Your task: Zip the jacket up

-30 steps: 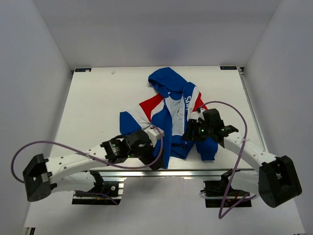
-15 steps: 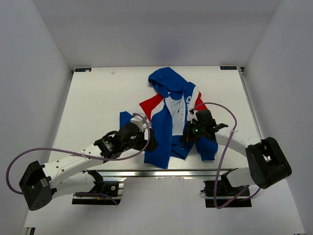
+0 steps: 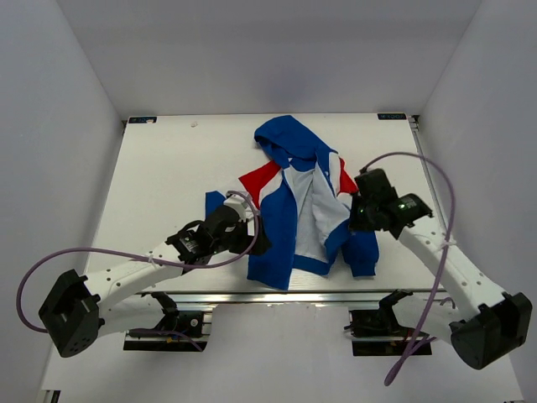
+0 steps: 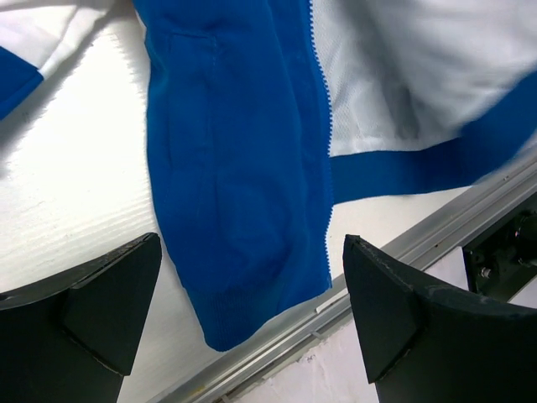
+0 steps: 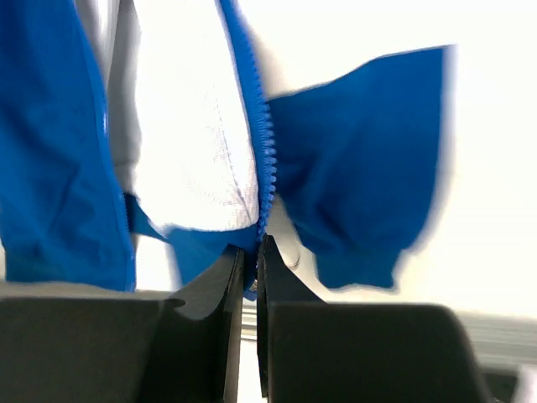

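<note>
Jacket [image 3: 298,210]: lies on the table [image 3: 168,168], right of centre, hood [image 3: 289,138] toward the far edge; front unzipped and spread, white lining [image 3: 312,210] showing.
Left gripper [image 3: 256,239]: jaws wide apart, holding nothing; poised over the jacket's blue front panel [image 4: 235,168] near the hem, 1 finger [image 4: 109,311] on each side of it in the wrist view.
Right gripper [image 3: 354,221]: jaws almost together, pinching the jacket's other front edge low down, at the zipper teeth [image 5: 267,159].
Zipper: 2 halves apart; the teeth on the left panel's edge run free [image 4: 325,168].
Sleeve [image 3: 362,252]: blue, beside the right gripper, near the table's front edge.
</note>
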